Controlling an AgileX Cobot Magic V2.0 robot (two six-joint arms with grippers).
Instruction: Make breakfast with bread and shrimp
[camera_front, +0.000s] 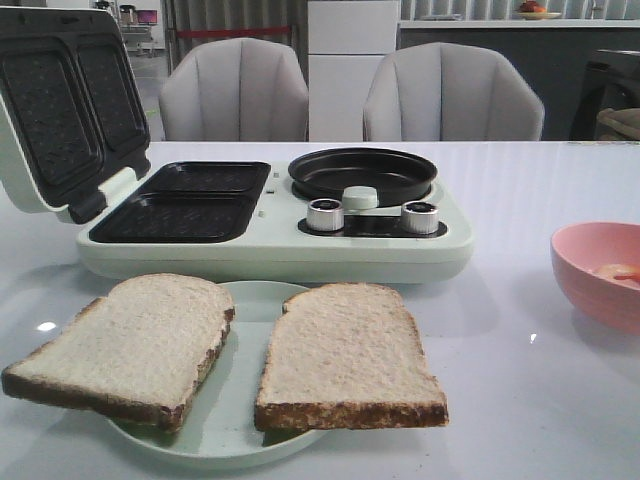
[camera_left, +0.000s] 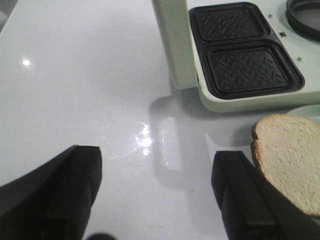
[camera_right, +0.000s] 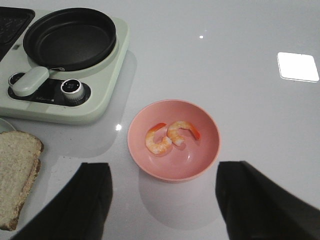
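Observation:
Two slices of bread lie side by side on a pale green plate (camera_front: 240, 405) at the table's front: the left slice (camera_front: 125, 345) and the right slice (camera_front: 345, 355). Two curled orange-pink shrimp (camera_right: 170, 136) rest in a pink bowl (camera_right: 173, 140), which also shows at the right edge (camera_front: 600, 270) of the front view. My left gripper (camera_left: 157, 192) hangs open above bare table, with the left bread slice (camera_left: 292, 160) just past one finger. My right gripper (camera_right: 162, 200) is open above the table, the bowl just ahead of its fingers. Neither gripper shows in the front view.
A pale green breakfast maker (camera_front: 275, 215) stands behind the plate. Its lid (camera_front: 65, 100) is raised at the left over two black grill wells (camera_front: 185, 200). A round black pan (camera_front: 362, 175) and two knobs (camera_front: 372, 215) sit on its right half. Two chairs (camera_front: 350, 95) stand beyond the table.

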